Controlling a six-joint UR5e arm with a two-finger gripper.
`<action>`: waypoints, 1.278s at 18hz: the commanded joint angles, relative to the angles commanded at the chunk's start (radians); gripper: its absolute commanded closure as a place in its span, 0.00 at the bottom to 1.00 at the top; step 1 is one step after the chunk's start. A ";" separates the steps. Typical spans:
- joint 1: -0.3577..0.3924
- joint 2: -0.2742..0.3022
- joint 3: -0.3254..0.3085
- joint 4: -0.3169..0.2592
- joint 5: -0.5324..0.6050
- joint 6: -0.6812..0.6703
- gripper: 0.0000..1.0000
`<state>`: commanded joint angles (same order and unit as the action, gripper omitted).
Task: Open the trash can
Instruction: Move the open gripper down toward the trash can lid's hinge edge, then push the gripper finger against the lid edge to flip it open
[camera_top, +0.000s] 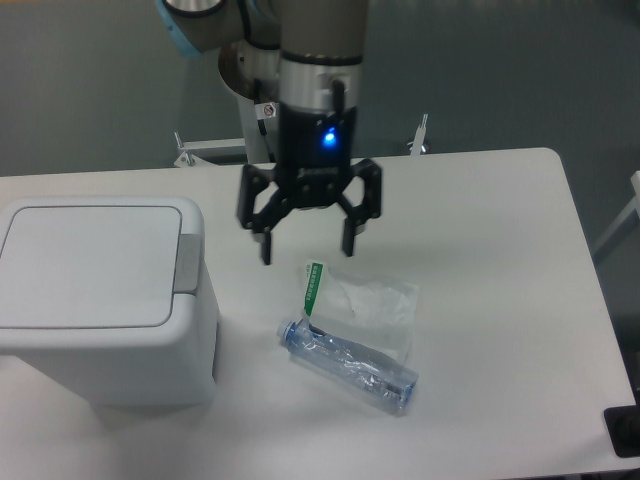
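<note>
The trash can (100, 300) is a large boxy white bin at the left of the table. Its flat lid (90, 265) lies shut, with a grey push-button strip (187, 262) along the lid's right edge. My gripper (307, 245) hangs above the table to the right of the can, apart from it. Its two black fingers are spread wide and hold nothing.
A crushed clear plastic bottle (350, 365) lies on the table in front of the gripper. A clear plastic bag with a green strip (360, 300) lies just behind it. The white table's right edge (590, 260) runs down the right side.
</note>
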<state>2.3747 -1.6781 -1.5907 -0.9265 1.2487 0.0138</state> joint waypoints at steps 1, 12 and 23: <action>-0.012 0.000 -0.005 0.000 0.000 0.000 0.00; -0.035 0.034 -0.077 -0.002 -0.003 -0.003 0.00; -0.045 0.032 -0.081 0.000 -0.003 -0.003 0.00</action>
<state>2.3301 -1.6460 -1.6720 -0.9265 1.2456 0.0107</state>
